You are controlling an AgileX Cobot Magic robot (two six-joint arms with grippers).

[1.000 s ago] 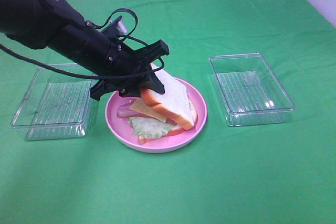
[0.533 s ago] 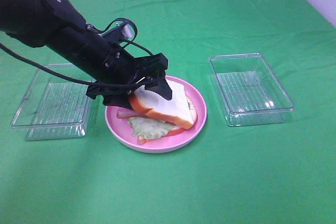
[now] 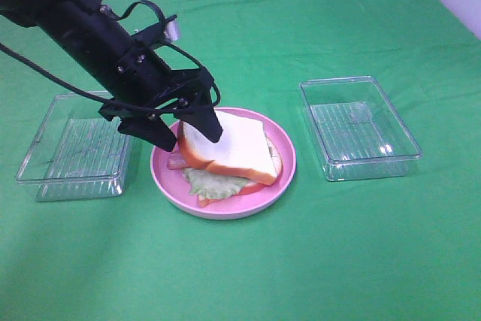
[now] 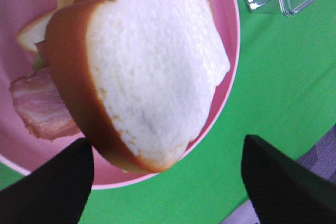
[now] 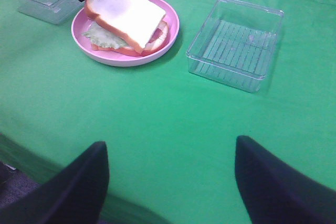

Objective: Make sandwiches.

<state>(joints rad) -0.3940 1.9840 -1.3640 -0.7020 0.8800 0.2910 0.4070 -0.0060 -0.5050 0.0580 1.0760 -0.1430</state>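
The sandwich (image 3: 225, 159) lies stacked on the pink plate (image 3: 284, 157), its top bread slice tilted over lettuce and bacon. The left gripper (image 3: 188, 131) hangs at the stack's left edge with fingers (image 3: 204, 122) spread apart, gripping nothing, one tip over the bread's crust corner. The right gripper (image 5: 168, 179) stands well apart from the plate, its fingers wide over bare green cloth (image 5: 173, 124)

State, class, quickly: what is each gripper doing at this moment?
Left gripper: open, holding nothing, above the top bread slice.
Right gripper: open, empty.
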